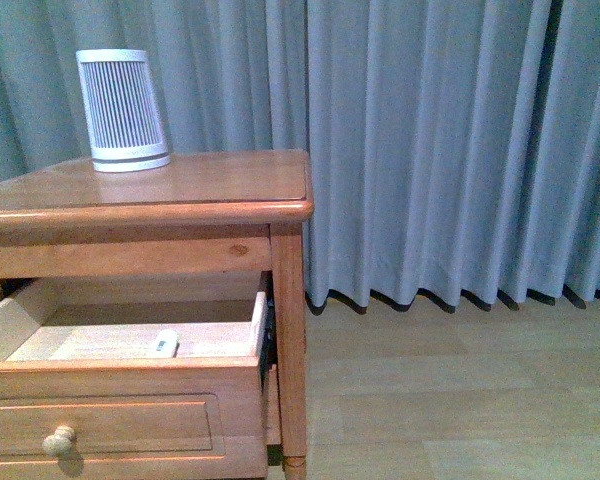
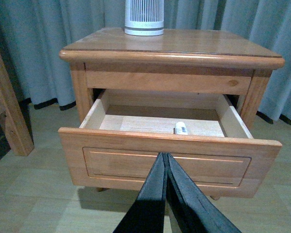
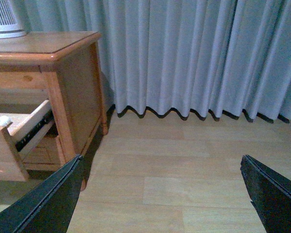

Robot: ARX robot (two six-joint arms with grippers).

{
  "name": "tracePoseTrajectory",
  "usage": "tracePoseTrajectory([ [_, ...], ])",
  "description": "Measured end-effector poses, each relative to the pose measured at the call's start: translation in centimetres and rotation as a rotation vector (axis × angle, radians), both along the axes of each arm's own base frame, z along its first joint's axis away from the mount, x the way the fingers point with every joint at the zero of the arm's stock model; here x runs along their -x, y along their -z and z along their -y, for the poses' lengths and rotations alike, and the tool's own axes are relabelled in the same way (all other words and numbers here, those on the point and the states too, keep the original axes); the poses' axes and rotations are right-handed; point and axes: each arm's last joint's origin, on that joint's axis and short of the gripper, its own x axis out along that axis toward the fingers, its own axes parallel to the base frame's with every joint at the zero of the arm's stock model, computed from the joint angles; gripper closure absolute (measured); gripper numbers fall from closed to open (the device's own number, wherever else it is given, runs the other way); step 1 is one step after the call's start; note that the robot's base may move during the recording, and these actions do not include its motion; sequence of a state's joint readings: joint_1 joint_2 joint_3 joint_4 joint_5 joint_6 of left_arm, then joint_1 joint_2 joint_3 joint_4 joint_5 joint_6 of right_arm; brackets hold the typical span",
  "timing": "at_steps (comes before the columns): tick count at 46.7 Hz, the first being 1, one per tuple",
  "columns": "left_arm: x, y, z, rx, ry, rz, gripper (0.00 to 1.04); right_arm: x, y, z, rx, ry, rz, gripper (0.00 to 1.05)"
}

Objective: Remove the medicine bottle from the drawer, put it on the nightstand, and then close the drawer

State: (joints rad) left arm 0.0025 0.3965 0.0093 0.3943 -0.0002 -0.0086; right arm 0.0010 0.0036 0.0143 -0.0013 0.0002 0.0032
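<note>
medicine bottle [image 1: 166,344] is lying inside the open drawer [image 1: 120,425], seen frontally. left wrist: left fingers [image 2: 155,194] are pressing together, empty, facing the drawer. right wrist: right fingers [image 3: 43,204] are gaping empty beside it. retrieval seems pending: reaching in, grasping.

Tiny white medicine bottle [image 2: 181,128] lies flat in the open, pale-floored drawer [image 2: 111,160] of the wooden nightstand [image 2: 199,47] — near its front.

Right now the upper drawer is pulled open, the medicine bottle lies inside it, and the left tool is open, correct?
No: the left tool is shut, with no gap showing, as the left wrist view shows. The drawer is pulled open and the medicine bottle lies inside it.
</note>
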Motion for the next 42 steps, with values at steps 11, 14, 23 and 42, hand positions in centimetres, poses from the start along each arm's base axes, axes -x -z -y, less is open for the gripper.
tracePoseTrajectory([
  [11, 0.6, 0.0, 0.0, -0.001, 0.002, 0.002, 1.01, 0.0, 0.0, 0.0, 0.0, 0.003, 0.0, 0.07],
  [14, 0.7, -0.1, 0.0, -0.001, 0.002, 0.004, 1.01, 0.0, 0.0, 0.0, 0.0, 0.003, 0.0, 0.07],
  [23, 1.2, 0.0, 0.0, -0.001, 0.0, 0.003, 1.01, 0.0, 0.0, 0.0, 0.0, 0.004, 0.0, 0.07],
  [42, 2.5, 0.3, 0.0, -0.001, 0.0, -0.002, 1.01, 0.0, 0.0, 0.0, 0.0, 0.0, 0.002, 0.07],
])
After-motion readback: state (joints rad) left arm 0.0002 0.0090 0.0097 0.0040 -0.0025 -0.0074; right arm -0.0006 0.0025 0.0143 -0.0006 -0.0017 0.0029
